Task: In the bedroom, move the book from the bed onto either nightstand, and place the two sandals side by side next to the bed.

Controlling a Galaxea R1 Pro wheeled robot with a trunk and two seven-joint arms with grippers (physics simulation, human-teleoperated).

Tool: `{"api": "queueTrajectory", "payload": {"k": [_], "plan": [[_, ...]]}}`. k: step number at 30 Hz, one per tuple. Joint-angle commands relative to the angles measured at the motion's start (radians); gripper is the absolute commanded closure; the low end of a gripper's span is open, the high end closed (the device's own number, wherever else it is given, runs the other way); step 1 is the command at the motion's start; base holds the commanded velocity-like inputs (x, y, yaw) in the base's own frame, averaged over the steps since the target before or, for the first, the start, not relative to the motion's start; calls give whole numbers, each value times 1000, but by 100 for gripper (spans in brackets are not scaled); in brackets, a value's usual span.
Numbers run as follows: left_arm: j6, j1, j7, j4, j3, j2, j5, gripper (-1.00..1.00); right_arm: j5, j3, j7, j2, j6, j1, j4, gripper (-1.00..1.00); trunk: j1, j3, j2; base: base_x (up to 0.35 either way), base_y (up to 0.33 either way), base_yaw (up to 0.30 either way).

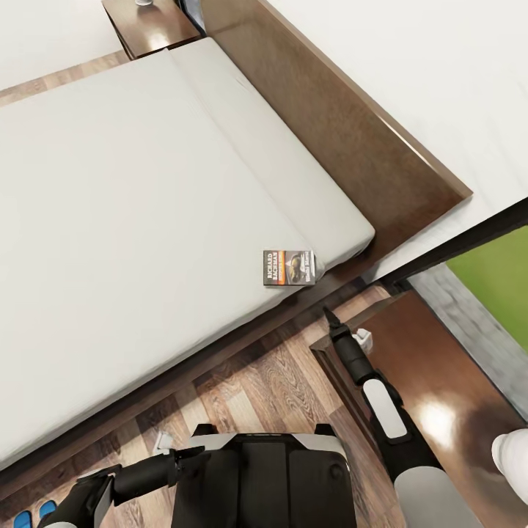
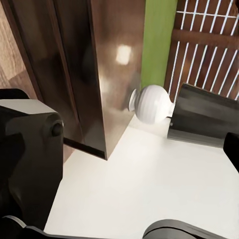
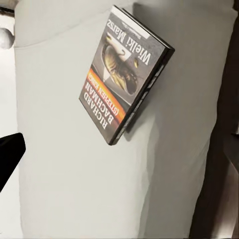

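Note:
The book [image 1: 288,267] lies flat on the pale grey mattress of the bed [image 1: 147,220], close to its near corner by the headboard. In the right wrist view the book [image 3: 124,74] shows its dark cover with white lettering and an orange strip. My right gripper [image 1: 330,317] hovers over the floor just short of the bed frame, pointing at the book, open and empty; one dark finger [image 3: 10,152] shows. The near nightstand [image 1: 418,367] stands under my right arm. Two blue sandals [image 1: 33,513] peek in by my left arm. My left gripper [image 1: 176,451] hangs low, open and empty.
A white lamp with a dark shade stands on the near nightstand, and the lamp [image 2: 152,103] appears in the left wrist view too. A second nightstand [image 1: 158,29] sits at the far end of the headboard [image 1: 345,125]. Grass [image 1: 499,271] shows through the window. Wood floor [image 1: 271,381] lies between me and the bed.

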Motion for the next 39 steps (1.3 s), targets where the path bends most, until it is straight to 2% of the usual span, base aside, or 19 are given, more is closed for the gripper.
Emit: {"api": "queueTrajectory", "payload": {"k": [1, 9, 14, 22, 29, 31, 35, 39], "plan": [[10, -1, -7, -1, 8, -1, -11, -100, -11, -4, 3, 1, 10, -9, 0, -100, 1, -1, -1, 0, 0, 0], [11, -1, -6, -1, 8, -2, -12, -100, -15, -4, 1, 1, 8, -45, -9, -100, 1, -1, -1, 0, 0, 0], [10, -1, -5, 0, 8, -6, -12, -100, -16, -4, 5, 1, 10, -47, -92, -100, 1, -1, -1, 0, 0, 0], [10, 0, -5, 1, 8, -9, -12, -100, -18, 0, 16, 2, 116, -47, -166, -100, 1, -1, -1, 0, 0, 0], [10, 1, -5, 1, 8, -10, -12, -100, -20, 2, 31, 2, 132, -47, -175, -100, 1, -1, -1, 0, 0, 0], [9, 1, -5, 1, 8, -10, -12, -100, -22, 12, 55, 2, 134, -47, -175, -100, 1, -1, -1, 0, 0, 0], [9, 1, -5, 2, 8, -16, -12, -100, -22, 42, 66, 1, 135, -47, -174, -100, 1, -1, -1, 0, 0, 0], [9, 1, -5, 2, 8, -20, -13, -100, -23, 53, 69, 2, 153, -47, -174, -100, 1, -1, -1, 0, 0, 0]]}}
